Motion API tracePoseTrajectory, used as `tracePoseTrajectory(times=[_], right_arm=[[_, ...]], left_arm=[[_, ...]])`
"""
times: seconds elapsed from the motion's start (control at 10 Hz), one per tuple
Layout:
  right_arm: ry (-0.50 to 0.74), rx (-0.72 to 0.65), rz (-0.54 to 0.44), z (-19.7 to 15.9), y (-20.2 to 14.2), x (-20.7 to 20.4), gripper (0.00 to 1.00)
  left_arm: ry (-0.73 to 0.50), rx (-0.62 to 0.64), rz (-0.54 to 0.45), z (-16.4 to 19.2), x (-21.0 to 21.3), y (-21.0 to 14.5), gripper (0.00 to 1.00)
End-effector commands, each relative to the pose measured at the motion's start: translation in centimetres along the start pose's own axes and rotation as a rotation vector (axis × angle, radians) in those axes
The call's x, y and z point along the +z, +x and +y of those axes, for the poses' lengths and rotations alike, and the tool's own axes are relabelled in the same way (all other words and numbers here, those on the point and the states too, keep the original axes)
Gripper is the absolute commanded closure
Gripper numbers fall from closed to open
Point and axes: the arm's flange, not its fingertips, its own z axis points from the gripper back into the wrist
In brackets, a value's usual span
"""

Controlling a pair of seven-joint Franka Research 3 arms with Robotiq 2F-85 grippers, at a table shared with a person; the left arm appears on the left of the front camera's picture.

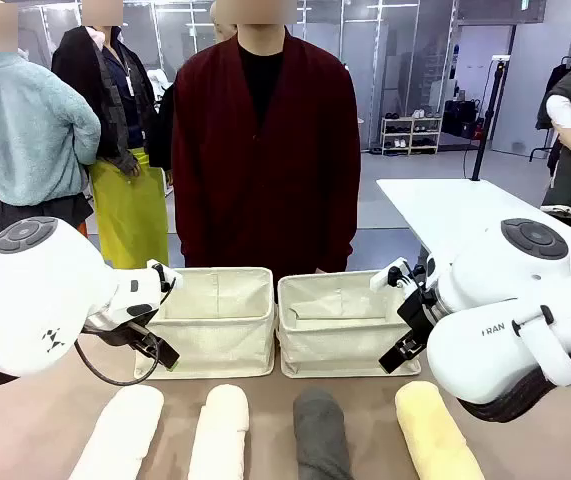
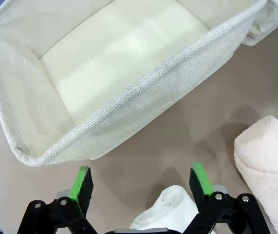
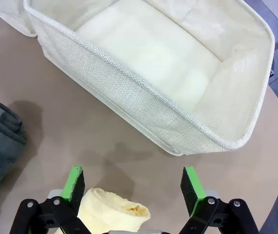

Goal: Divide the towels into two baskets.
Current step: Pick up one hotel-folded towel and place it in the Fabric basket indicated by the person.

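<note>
Four towels in a row on the tabletop point(image 1: 25, 420), both pincers released.

The front view lines up the white towel point(image 1: 120, 432), cream towel point(image 1: 219, 430), dark grey towel point(image 1: 322, 432) and pale yellow towel point(image 1: 435, 430) before the left basket point(image 1: 215, 345) and right basket point(image 1: 335, 350), with a person point(image 1: 265, 150) behind. The wrist views add bare basket floors, the left pincer point(image 2: 141, 178) spread with the white towel's end showing between its fingers, and the right pincer point(image 3: 134, 180) likewise at the pale yellow towel.

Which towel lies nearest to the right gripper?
The yellow towel, last on the robot's right in the row: its end shows between the fingers of the right gripper. The grey towel lies off to one side.
</note>
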Motion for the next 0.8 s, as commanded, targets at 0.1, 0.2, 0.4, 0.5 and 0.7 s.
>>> tracePoseTrajectory(times=[0.1, 0.2, 0.4, 0.5, 0.7], right_arm=[[0.0, 0.0, 0.0, 0.0, 0.0, 0.0, 0.0], [0.0, 0.0, 0.0, 0.0, 0.0, 0.0, 0.0], [0.0, 0.0, 0.0, 0.0, 0.0, 0.0, 0.0], [0.0, 0.0, 0.0, 0.0, 0.0, 0.0, 0.0], [0.0, 0.0, 0.0, 0.0, 0.0, 0.0, 0.0]], left_arm=[[0.0, 0.0, 0.0, -0.02, 0.0, 0.01, 0.0], [0.0, 0.0, 0.0, -0.02, 0.0, 0.01, 0.0], [0.0, 0.0, 0.0, -0.02, 0.0, 0.01, 0.0], [0.0, 0.0, 0.0, -0.02, 0.0, 0.01, 0.0], [0.0, 0.0, 0.0, -0.02, 0.0, 0.01, 0.0]])
